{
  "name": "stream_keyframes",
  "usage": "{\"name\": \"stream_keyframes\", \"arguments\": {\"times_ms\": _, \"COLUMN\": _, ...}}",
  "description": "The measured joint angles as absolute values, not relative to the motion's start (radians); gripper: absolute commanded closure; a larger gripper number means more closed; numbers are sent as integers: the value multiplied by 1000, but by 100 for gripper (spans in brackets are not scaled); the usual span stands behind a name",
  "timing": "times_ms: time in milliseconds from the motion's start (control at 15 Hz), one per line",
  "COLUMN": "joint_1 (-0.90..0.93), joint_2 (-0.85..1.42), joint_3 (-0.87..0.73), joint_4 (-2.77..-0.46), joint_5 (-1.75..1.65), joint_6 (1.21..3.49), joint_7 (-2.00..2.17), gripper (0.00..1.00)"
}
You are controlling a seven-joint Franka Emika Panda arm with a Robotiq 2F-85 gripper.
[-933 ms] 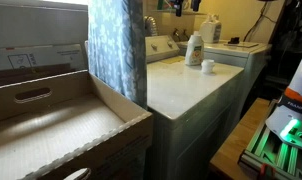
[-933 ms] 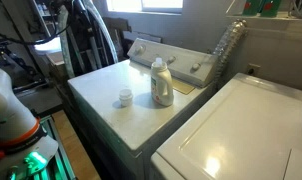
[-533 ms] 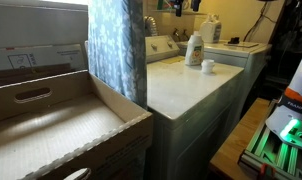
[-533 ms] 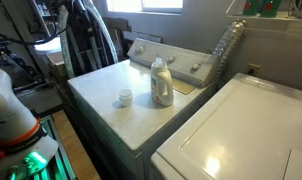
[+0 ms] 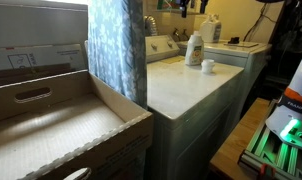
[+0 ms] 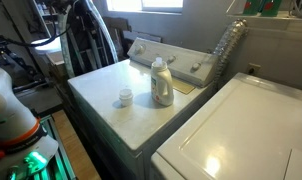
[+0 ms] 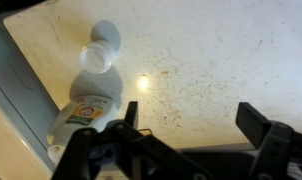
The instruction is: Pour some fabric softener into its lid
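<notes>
1. The fabric softener (image 6: 162, 82) stands upright on the pale surface (image 6: 101, 80), which is a dryer top. Its long axis is vertical, with the narrow neck at 12 o'clock and the label facing the camera.
2. The lid (image 6: 125, 97) rests on the same surface at about 9 o'clock from the fabric softener in that exterior view, near it but clearly apart. It is too small to tell which way up it sits.
3. In the wrist view the pincer (image 7: 191, 125) hangs above the surface. The fabric softener (image 7: 84, 105) lies at 9 o'clock from it, just outside one of the fingers (image 7: 129, 115), and its neck runs toward 7 o'clock in that picture.
4. The pincer is spread wide. It grips nothing and appears to touch nothing, and only bare speckled surface shows between the jaws.
5. A pale round shape (image 7: 105, 33) lies just beyond the base. It may be the lid, but I cannot tell.
6. My judgement is that no grasp has begun and all the pouring is still ahead. The coming move turns on a sideways offset. The pincer must shift toward 9 o'clock until the body of the fabric softener sits between the jaws, then come down and close across its narrower width. The near finger passes close to the label side and could nudge the fabric softener over.
</notes>
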State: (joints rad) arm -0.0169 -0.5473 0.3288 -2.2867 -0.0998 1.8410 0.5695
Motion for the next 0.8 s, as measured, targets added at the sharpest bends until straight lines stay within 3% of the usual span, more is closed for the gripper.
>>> {"name": "stream_keyframes", "arguments": {"times_ms": 333, "joint_1": -135, "joint_2": -572, "joint_3": 110, "joint_4": -2318, "joint_5": -141, "joint_6": 1841, "joint_7": 560, "gripper": 0}}
{"name": "stream_keyframes", "arguments": {"times_ms": 800, "joint_1": -187, "joint_2": -550, "joint_3": 74, "joint_4": -2308, "joint_5": -141, "joint_6": 1842, "joint_7": 612, "gripper": 0}}
